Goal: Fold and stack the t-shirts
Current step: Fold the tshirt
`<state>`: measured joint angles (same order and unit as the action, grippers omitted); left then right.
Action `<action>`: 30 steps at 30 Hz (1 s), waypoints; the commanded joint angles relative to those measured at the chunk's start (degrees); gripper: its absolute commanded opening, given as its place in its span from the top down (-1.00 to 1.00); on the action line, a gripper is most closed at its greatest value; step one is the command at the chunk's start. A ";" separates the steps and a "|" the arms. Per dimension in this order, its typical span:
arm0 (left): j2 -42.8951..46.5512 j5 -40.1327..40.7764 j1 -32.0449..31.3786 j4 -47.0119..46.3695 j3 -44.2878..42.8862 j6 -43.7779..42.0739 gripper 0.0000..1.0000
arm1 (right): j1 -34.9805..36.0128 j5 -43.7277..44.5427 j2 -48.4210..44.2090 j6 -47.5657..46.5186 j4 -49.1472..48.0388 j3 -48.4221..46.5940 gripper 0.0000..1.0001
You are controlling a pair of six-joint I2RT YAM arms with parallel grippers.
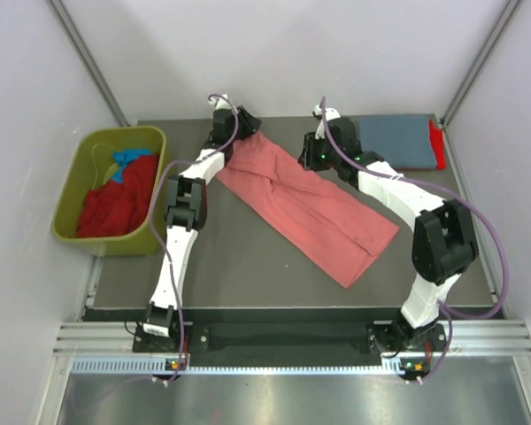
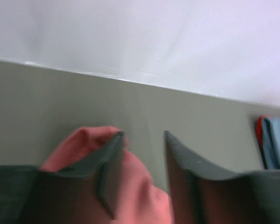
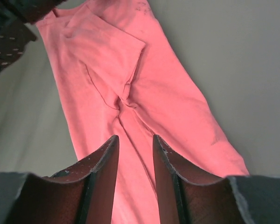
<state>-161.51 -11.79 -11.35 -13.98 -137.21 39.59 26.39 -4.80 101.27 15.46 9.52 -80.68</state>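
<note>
A large salmon-pink t-shirt [image 1: 305,202], folded into a long strip, lies diagonally across the middle of the table. My left gripper [image 1: 245,127] is at its far left end. In the left wrist view the left gripper [image 2: 143,134] has its jaws apart, with pink cloth [image 2: 140,186] bunched between them and around the left finger. My right gripper [image 1: 312,154] hovers over the strip's far edge. In the right wrist view the right gripper [image 3: 135,136] is open and empty above the pink shirt [image 3: 144,88]. A folded grey-blue shirt [image 1: 396,140] lies on a red one [image 1: 438,146] at the back right.
An olive-green bin [image 1: 88,232] stands off the table's left side, holding red shirts [image 1: 119,199] and a bright blue one [image 1: 124,161]. White walls enclose the back and sides. The grey-blue shirt [image 2: 276,144] and red shirt [image 2: 260,139] show at the left wrist view's right edge.
</note>
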 commanded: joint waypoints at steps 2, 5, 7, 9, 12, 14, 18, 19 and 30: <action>17.78 -2.35 0.45 -3.17 5.09 -8.56 -0.15 | -0.29 0.58 -6.26 0.88 0.23 0.08 0.28; 22.71 -3.06 0.72 0.85 6.25 -11.90 -0.18 | -0.38 0.40 -9.68 2.99 0.85 3.59 0.28; 25.09 -2.89 0.72 5.08 6.60 -11.04 -0.18 | -0.29 -0.65 -12.75 4.74 1.29 5.35 0.27; 30.01 -7.51 0.37 9.21 10.10 -9.98 -0.20 | -0.29 -0.48 -15.39 5.63 1.90 8.16 0.27; 39.67 -10.00 -3.56 15.96 21.42 -11.37 -0.12 | -0.55 3.72 -21.28 6.25 4.80 11.06 0.26; 48.43 -7.64 -6.65 18.10 32.98 -12.61 -0.07 | -1.34 4.88 -24.97 6.33 8.14 12.12 0.25; 61.38 -2.02 -16.14 20.82 52.09 -8.67 0.17 | -7.82 5.86 -30.16 7.03 12.71 13.53 0.24; 63.67 0.17 -20.16 21.01 55.96 -4.31 0.29 | -9.33 5.50 -31.91 7.30 14.54 13.62 0.24; 79.78 22.34 -43.56 3.45 90.35 32.98 0.22 | -21.21 -2.14 -38.17 8.35 17.64 16.17 0.24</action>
<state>-84.16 2.46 -51.92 -0.10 -48.49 59.05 5.78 -3.40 64.66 22.81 26.72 -65.10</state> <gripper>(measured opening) 0.386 0.382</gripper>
